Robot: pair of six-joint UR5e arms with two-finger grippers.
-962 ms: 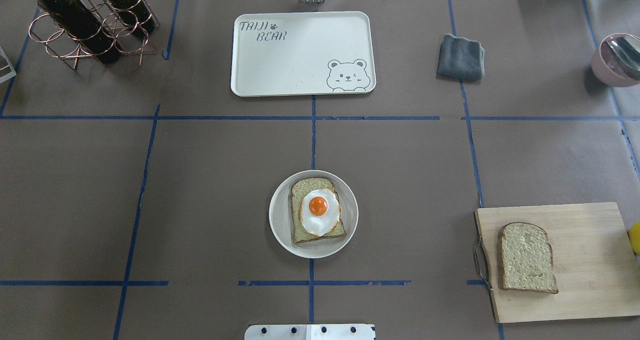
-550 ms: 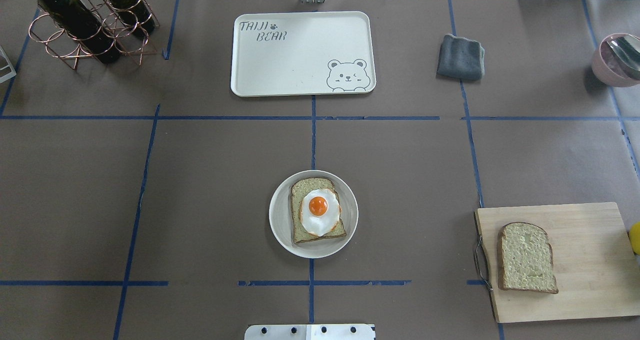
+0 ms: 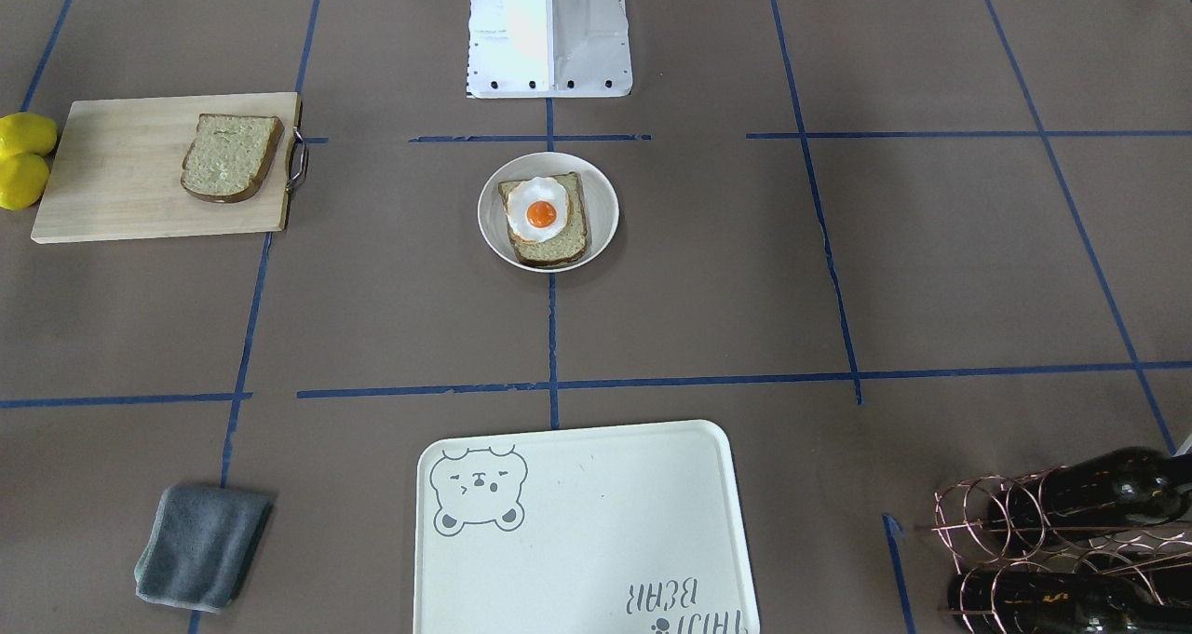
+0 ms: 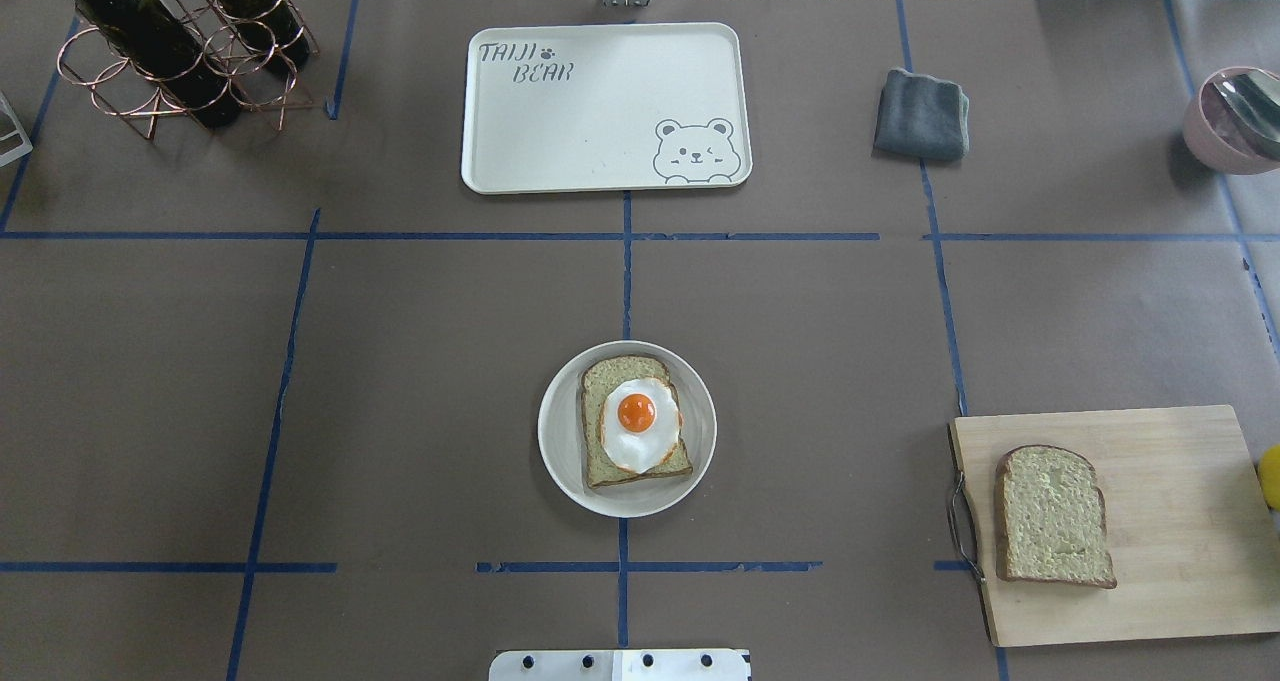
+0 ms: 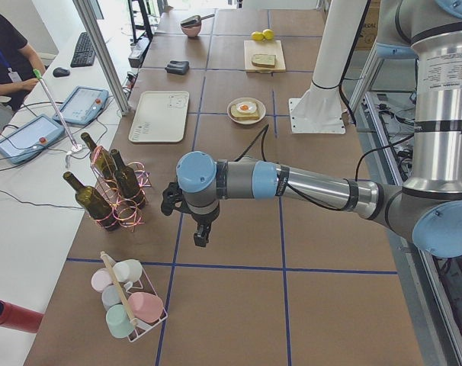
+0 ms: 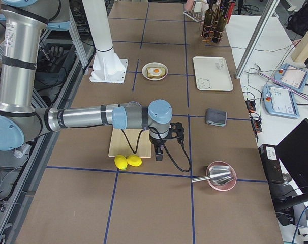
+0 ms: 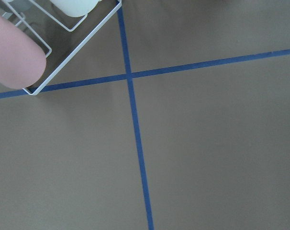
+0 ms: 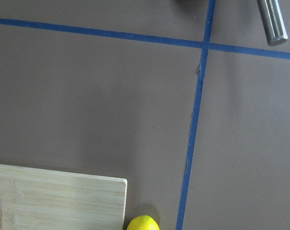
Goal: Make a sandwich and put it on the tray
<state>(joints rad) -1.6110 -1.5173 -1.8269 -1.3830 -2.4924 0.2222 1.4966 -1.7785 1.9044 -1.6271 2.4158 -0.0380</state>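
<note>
One bread slice (image 4: 600, 466) lies on a small round white plate (image 4: 560, 431) at the table's centre, with the fried egg (image 4: 640, 424) on top. The second bread slice (image 4: 1055, 516) lies on the wooden cutting board (image 4: 1180, 521) at the right. The cream bear tray (image 4: 600, 111) sits bare at the far middle. My left gripper (image 5: 203, 235) shows only in the exterior left view, over bare table near the wine rack. My right gripper (image 6: 159, 154) shows only in the exterior right view, just past the board's end by the lemons. I cannot tell whether either is open or shut.
A copper wine rack with bottles (image 4: 180, 46) stands at the far left. A grey cloth (image 4: 921, 114) lies right of the tray. A pink bowl with a spoon (image 4: 1235, 121) is far right. Two lemons (image 3: 23, 159) lie beside the board. A cup rack (image 5: 132, 301) stands beyond the left gripper.
</note>
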